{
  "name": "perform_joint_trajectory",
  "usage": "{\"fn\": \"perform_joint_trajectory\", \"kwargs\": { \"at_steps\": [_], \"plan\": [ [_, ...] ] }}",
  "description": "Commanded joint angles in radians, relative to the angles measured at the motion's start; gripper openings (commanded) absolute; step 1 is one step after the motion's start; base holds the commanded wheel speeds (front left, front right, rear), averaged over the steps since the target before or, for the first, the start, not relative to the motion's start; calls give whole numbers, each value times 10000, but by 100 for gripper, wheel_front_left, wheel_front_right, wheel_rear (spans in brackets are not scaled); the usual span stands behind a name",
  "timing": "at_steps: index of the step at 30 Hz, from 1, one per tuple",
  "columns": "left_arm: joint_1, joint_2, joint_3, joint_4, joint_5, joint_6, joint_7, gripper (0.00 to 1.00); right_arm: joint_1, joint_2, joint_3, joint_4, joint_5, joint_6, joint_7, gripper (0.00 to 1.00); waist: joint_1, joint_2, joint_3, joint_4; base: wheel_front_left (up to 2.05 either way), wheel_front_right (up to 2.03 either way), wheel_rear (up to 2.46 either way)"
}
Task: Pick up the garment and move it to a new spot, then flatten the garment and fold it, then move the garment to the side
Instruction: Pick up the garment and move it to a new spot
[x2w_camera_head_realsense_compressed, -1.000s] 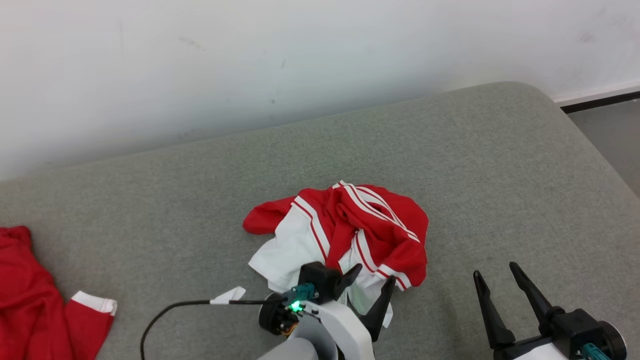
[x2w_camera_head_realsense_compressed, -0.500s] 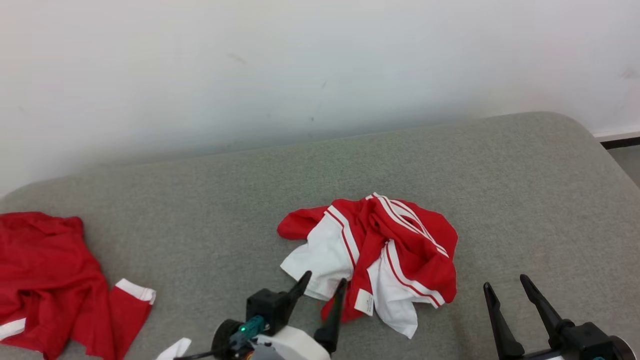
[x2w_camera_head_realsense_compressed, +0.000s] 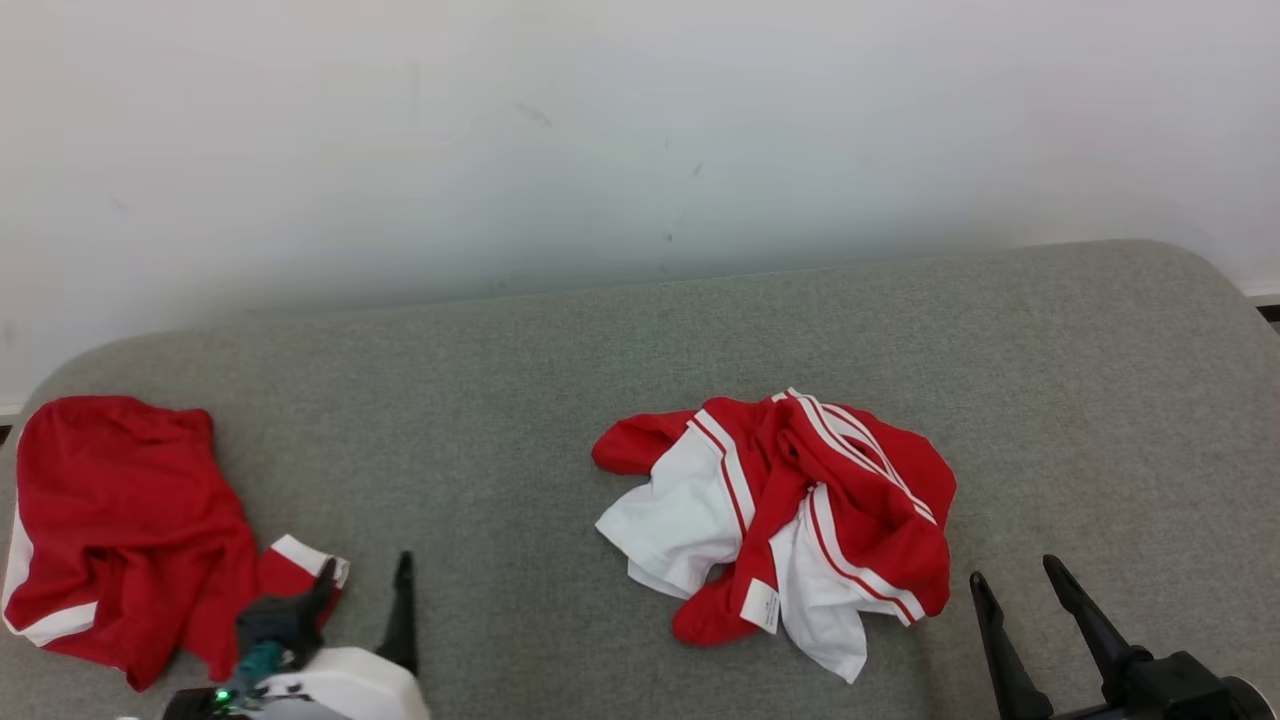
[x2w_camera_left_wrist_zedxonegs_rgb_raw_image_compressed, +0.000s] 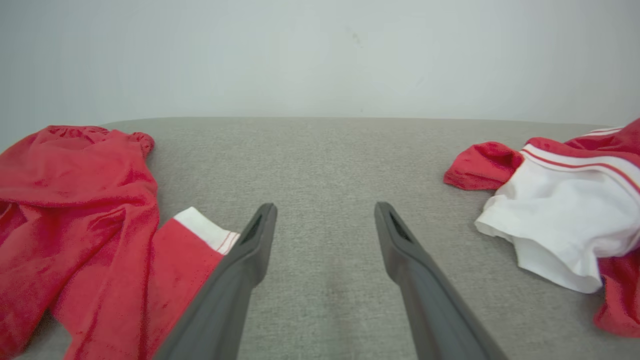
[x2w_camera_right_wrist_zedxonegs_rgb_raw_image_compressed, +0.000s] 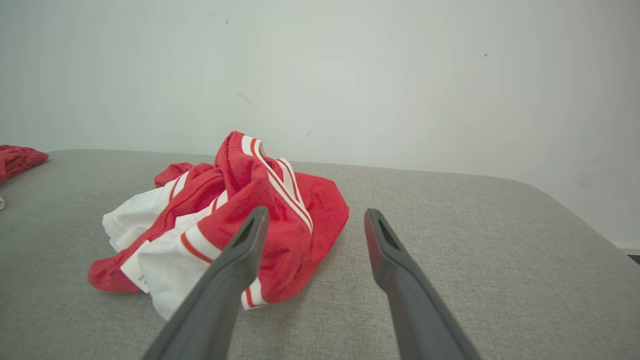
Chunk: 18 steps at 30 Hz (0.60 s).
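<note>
- Red-and-white garment (x2w_camera_head_realsense_compressed: 800, 510): crumpled heap, seen R of centre in head view, lying on grey fabric-covered surface (x2w_camera_head_realsense_compressed: 480, 400). Held by neither hand.
- Small white label (x2w_camera_head_realsense_compressed: 760, 605) noted at heap's lower edge.
- L hand (x2w_camera_head_realsense_compressed: 364, 567): lower left of head view, fingers spread wide, nothing between them. Well apart from the heap.
- In L wrist view, bare surface is seen between the L fingers; heap at R edge of frame, second red garment (x2w_camera_head_realsense_compressed: 120, 510) at L edge.
- Second garment's white cuff (x2w_camera_head_realsense_compressed: 310, 560) is seen just beside one L fingertip; contact cannot be told.
- R hand (x2w_camera_head_realsense_compressed: 1013, 572): lower right of head view, fingers spread wide, empty. Near heap's lower-R edge, not touching.
- In R wrist view, heap is seen L of centre, partly hidden behind one finger; a red scrap of second garment at far L edge.
- Pale wall (x2w_camera_head_realsense_compressed: 600, 130) across top of frame, behind the surface.
</note>
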Motion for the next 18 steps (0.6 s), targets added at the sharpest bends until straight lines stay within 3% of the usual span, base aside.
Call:
{"fn": "perform_joint_trajectory", "kwargs": {
  "at_steps": [1, 10, 18],
  "plan": [
    [133, 297, 212, 208, -222, 113, 83, 100, 92, -88, -11, -2, -47, -21, 4, 100, -1, -1, 38, 15, 0, 0, 0],
    [-13, 1497, 909, 1125, -572, 479, 1199, 100, -23, 21, 0, -48, -23, -21, 5, 100, -1, -1, 418, 14, 0, 0, 0],
    [-334, 1643, 596, 1576, -771, 98, 2382, 100, -287, -11, -16, -71, -2, -21, 5, 100, -1, -1, 809, 13, 0, 0, 0]
  ]
}}
